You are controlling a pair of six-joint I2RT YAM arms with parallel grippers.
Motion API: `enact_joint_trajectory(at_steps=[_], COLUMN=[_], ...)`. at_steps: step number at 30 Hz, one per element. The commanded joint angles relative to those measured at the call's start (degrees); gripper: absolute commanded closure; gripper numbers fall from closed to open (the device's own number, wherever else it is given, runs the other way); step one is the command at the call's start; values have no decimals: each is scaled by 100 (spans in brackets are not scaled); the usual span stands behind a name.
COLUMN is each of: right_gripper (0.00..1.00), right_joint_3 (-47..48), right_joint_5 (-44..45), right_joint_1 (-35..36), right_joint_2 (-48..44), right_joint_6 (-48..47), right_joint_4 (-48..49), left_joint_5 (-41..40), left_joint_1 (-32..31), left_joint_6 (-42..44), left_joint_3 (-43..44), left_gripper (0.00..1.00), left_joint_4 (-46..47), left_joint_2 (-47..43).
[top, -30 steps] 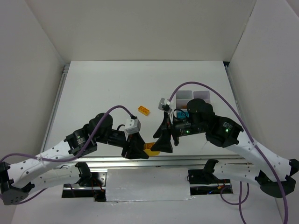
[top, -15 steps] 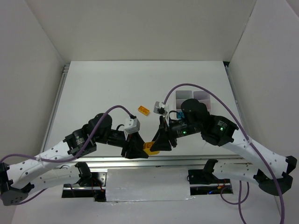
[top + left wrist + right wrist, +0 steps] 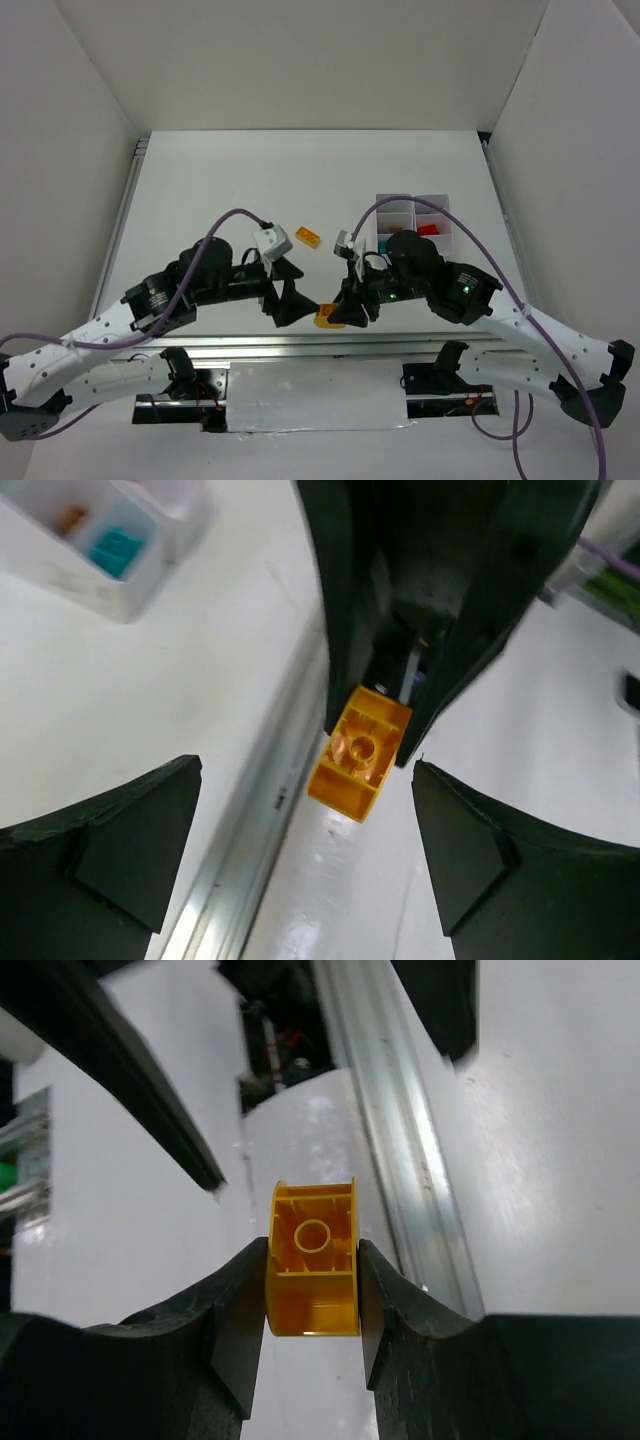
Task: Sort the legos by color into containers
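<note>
From above, the right claw (image 3: 348, 308) was shut on an orange brick (image 3: 325, 318), held left of the white tray (image 3: 395, 197) and nearer the arm bases than it, over the near edge of the counter (image 3: 220, 190). The left claw (image 3: 290, 290) stood wide open farther left of the tray, just beside the brick, with nothing between its jaws. A second orange brick (image 3: 308, 236) lay on the counter left of the tray, apart from both claws. Inside the tray sat a red brick (image 3: 428, 230) and a teal brick (image 3: 388, 243) (in separate compartments).

From the left wrist, the left claw (image 3: 304, 780) gaped, its two fingers (image 3: 120, 850) well apart. The right claw (image 3: 372, 742) pinched the orange brick (image 3: 358, 755) from both sides, hollow underside showing, above the metal rail (image 3: 250, 850). The tray (image 3: 110, 590) showed blurred in the far corner, a teal brick (image 3: 118, 550) in one compartment.

From the right wrist, the right claw (image 3: 312, 1255) pressed both fingers (image 3: 240, 1320) against the orange brick (image 3: 312, 1300), whose hollow underside faced the camera. The rail (image 3: 400, 1160) ran past just beside it.
</note>
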Motion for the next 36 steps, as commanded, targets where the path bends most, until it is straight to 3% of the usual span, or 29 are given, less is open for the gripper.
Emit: enact_joint_trajectory(at_steps=[1,3,6,8,9,10,11,13,14,17,22,33,36], right_gripper=[100,100,100,100,100,100,100,100,100,100,100,100,100], right_joint_3=[-238,-318,-257,-143,-64,111,148,52,8,-107,410,1000,1184], right_joint_5=[1719,3157,4496,5490,6000,7040,7451,8620,8824,9282,9590,9670,9687], right_joint_1=[-29,-195,-485,-775,-924,-1326,-1478,-1550,-1576,-1742,-2164,-2937,-3026], right_joint_2=[-327,-345,-178,120,243,496,595,639,631,674,1506,2950,3056], right_joint_6=[122,544,1272,2374,2904,3510,4821,6154,7432,9264,11500,11786,11366], right_joint_4=[574,601,532,347,-193,-660,-1073,-2067,-2358,-3350,-4828,-4910,-4559], left_joint_5=[-1922,-3392,-5099,-5623,-5860,-5906,-5915,-5994,-5994,-5925,-5687,-5213,-5142], left_joint_1=[20,20,20,20,20,20,20,20,20,20,20,20,20], left_joint_6=[-412,-867,-1622,-1871,-1950,-1916,-1890,-1898,-1898,-1898,-1916,-1652,-1617], left_joint_3=[534,797,1210,1352,1352,1273,1220,984,887,535,499,402,402], left_gripper=[1,0,1,1,1,1,0,0,0,0,2,3,3], left_joint_4=[-549,-998,-2184,-2818,-2924,-2969,-2995,-2987,-2935,-2855,-3030,-2767,-2758], left_joint_2=[-186,-265,-353,-502,-590,-660,-835,-1003,-1151,-1285,-1074,-1127,-1109])
